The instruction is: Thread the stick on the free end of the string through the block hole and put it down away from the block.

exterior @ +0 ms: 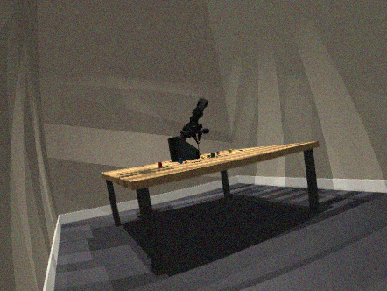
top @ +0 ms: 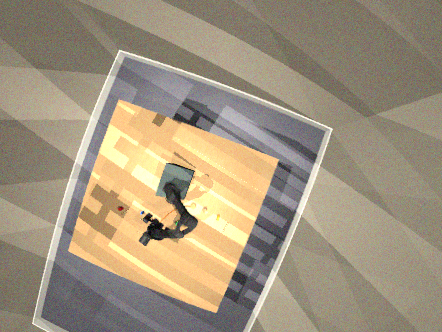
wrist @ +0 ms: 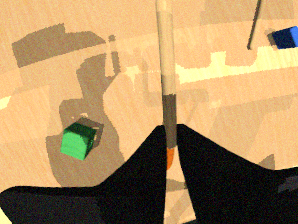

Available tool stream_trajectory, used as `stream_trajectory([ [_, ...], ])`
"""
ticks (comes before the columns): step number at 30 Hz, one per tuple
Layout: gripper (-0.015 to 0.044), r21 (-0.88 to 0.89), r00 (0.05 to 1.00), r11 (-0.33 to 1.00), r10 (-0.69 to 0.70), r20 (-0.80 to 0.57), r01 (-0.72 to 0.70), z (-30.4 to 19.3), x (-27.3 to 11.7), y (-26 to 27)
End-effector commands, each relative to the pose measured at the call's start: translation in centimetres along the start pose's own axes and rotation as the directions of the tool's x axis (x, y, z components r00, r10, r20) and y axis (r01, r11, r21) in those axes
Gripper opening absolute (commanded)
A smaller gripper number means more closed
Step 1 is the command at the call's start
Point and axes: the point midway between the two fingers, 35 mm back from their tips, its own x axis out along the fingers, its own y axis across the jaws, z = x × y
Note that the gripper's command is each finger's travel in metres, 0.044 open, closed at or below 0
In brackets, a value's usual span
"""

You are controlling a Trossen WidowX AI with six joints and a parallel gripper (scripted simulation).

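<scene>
Nearest in the wrist view, the gripper (wrist: 169,132) pinches the stick (wrist: 167,65), jaws nearly closed, orange string (just a glimpse) at its near end; beyond, a green block (wrist: 79,141) left, a blue block (wrist: 286,38) far right.

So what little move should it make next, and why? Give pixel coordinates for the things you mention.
Probably keep the claw (top: 151,220) (exterior: 198,137) (wrist: 169,132) closed and ease sideways to line up with the holed block: it grips the thin, pale wooden stick (wrist: 167,65) beside the orange string (top: 170,215) (wrist: 170,157), but no holed block shows in the wrist view.
</scene>
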Motion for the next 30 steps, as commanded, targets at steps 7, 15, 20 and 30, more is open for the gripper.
stream_trajectory([
  [7,0.0,0.006,0.999,1.0,-0.003,0.045,0.003,-0.8,-1.2,0.3],
  [15,0.0,0.007,0.997,1.0,-0.003,0.079,0.003,-1.5,-1.9,0.5],
  [20,0.0,0.007,0.995,1.0,-0.003,0.101,0.003,-2.0,-2.4,0.6],
  [30,0.0,0.034,0.992,0.999,-0.011,0.125,0.007,-2.5,-2.9,1.0],
])
